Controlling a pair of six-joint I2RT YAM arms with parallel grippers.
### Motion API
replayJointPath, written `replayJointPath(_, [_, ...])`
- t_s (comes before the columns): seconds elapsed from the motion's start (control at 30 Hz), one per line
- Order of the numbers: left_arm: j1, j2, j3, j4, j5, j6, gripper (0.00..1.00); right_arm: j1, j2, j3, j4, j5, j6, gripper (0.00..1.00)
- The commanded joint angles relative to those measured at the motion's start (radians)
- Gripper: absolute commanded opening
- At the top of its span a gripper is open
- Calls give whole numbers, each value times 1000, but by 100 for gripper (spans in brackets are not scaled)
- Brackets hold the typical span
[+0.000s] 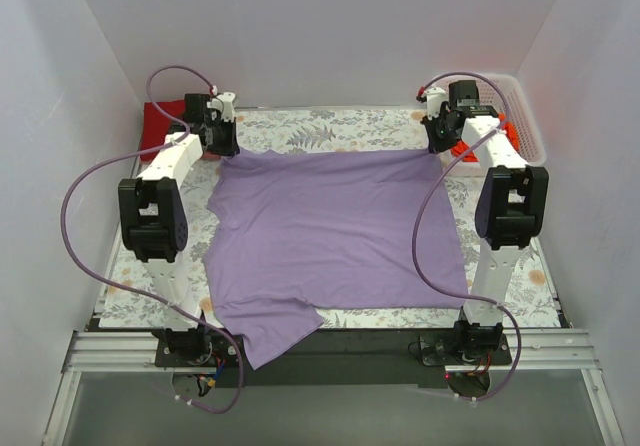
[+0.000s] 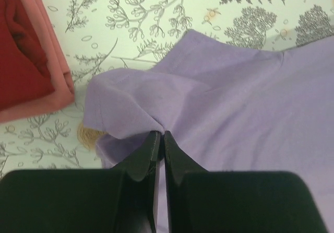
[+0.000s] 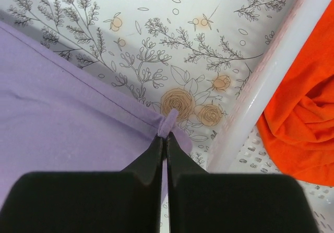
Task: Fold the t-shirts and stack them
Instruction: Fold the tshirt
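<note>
Here the lavender t-shirt [image 1: 335, 236] lies spread on the desk [image 1: 300, 126]; jaws of the left gripper [image 2: 160, 135] pinch its far-left corner; those of the right gripper [image 3: 166, 135] pinch the far-right corner; the dark red t-shirt [image 2: 21, 60] lies near the left corner; the orange t-shirt [image 3: 302, 123] sits in the basket [image 3: 261, 92].

1. The lavender-purple t-shirt [image 1: 335, 231] is one plain, even purple with no print; a thin darker stitch line runs along its hem.
2. The dark red t-shirt [image 2: 21, 66] is a deep, plain crimson, with a paler salmon-pink layer along its edge.
3. The orange t-shirt [image 3: 302, 107] is bright and unpatterned.
4. The table cloth [image 1: 310, 126] is pale cream, printed with grey ferns, sprigs and branches, plus small peach-orange roses and buds.
5. The basket [image 3: 261, 97] is white lattice plastic.
6. The left gripper [image 2: 159, 135] and right gripper [image 3: 164, 137] are glossy black.
7. The left arm [image 1: 170, 158] and right arm [image 1: 488, 146] are white with black joint housings; their cables [image 1: 75, 181] are purple.
</note>
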Motion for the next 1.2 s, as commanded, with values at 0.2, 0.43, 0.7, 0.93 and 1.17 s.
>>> replayJointPath(0.2, [7, -236, -120, 2, 13, 28, 0, -15, -99, -60, 26, -78, -56, 1])
replayJointPath(0.43, [7, -331, -214, -29, 13, 33, 0, -20, -154, -110, 26, -93, -89, 1])
replayJointPath(0.7, [7, -438, -347, -39, 10, 14, 0, -27, -200, -184, 25, -107, -122, 1])
replayJointPath(0.93, [0, -522, -466, -61, 5, -39, 0, -30, -220, -241, 26, -106, -149, 1])
replayJointPath(1.17, [-3, -581, -535, -98, -4, -65, 0, -36, -242, -285, 28, -116, -166, 1])
